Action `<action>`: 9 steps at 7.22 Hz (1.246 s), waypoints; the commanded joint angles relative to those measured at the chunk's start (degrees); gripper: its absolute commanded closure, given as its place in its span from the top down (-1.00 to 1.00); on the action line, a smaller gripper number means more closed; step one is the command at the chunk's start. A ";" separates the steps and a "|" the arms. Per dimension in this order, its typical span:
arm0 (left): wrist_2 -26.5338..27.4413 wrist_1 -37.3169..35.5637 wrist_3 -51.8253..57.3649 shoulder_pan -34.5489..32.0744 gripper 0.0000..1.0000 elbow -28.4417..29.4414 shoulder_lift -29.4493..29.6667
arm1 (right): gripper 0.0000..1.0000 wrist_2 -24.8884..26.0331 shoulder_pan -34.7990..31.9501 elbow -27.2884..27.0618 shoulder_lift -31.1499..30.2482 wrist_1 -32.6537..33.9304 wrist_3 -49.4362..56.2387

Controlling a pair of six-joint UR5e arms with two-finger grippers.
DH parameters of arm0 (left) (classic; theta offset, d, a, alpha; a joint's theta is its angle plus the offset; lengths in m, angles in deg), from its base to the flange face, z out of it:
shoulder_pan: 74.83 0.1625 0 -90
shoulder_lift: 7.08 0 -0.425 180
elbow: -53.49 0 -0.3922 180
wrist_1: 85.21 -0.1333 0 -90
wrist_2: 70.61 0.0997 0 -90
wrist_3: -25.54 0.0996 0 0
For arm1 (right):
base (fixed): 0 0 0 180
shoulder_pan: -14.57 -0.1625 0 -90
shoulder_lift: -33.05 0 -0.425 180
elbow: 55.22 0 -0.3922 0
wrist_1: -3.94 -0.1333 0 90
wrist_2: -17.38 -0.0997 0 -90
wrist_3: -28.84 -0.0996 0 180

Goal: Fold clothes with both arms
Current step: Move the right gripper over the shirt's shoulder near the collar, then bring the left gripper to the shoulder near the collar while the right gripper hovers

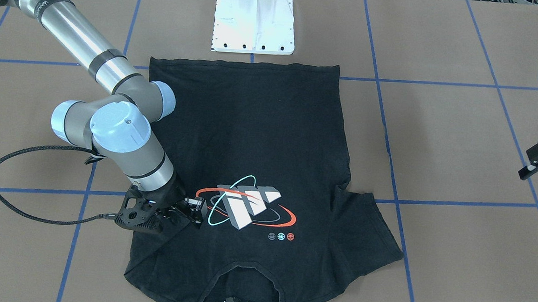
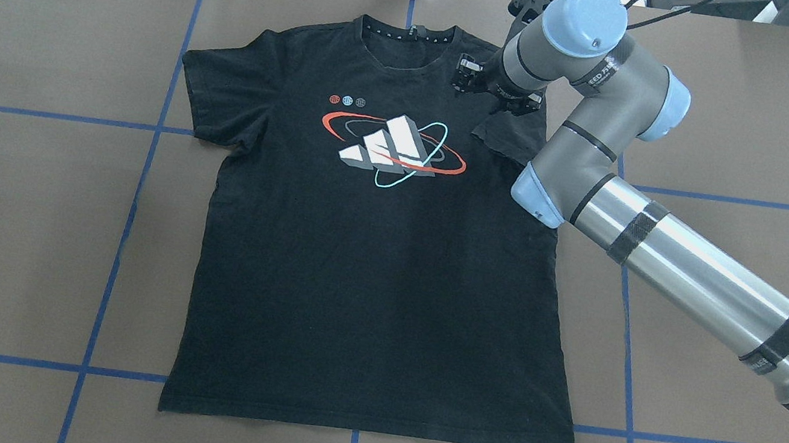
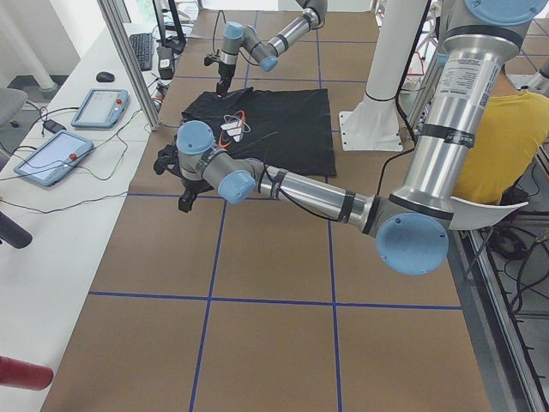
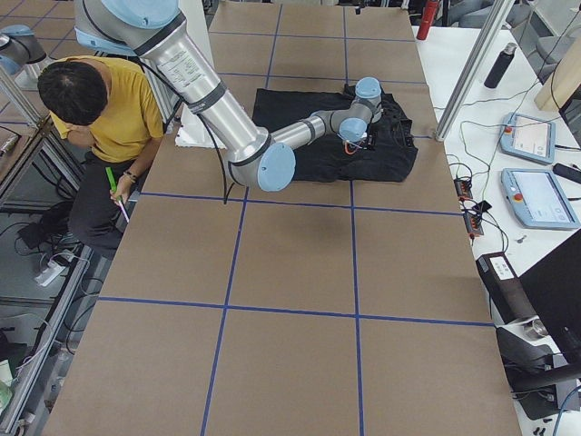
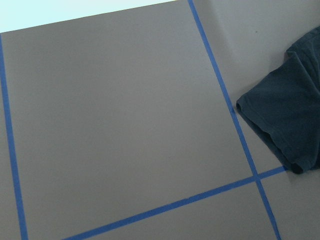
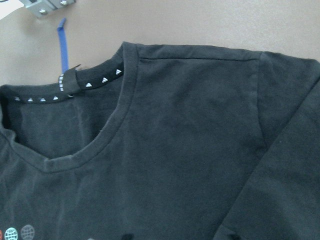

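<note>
- Light is bright, even and diffuse in every view; the brown table carries only faint, soft-edged shadows.
- The silver tube of the right arm shows a pale lengthwise sheen; the white pedestal is close to overexposed.
- The black T-shirt reads as a nearly flat dark mass from overhead, greyer with distinct seams in the right wrist view.
- The left wrist view has a bluish cast and a blown-out upper left corner.
- Both side views show wide-angle convergence of the blue tape lines.
</note>
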 commanded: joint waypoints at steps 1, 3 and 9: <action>0.25 14.37 -9.19 6.84 0.98 14.47 8.22 | 1.00 -1.62 -0.03 -7.56 -4.16 0.31 -0.24; 1.12 20.45 -8.87 11.76 0.88 27.06 17.99 | 1.00 -2.68 -0.03 -14.96 -9.62 0.31 -0.24; 11.68 40.52 -8.60 16.80 0.33 46.36 23.92 | 1.00 -2.77 0.05 -19.03 -13.34 0.13 -0.95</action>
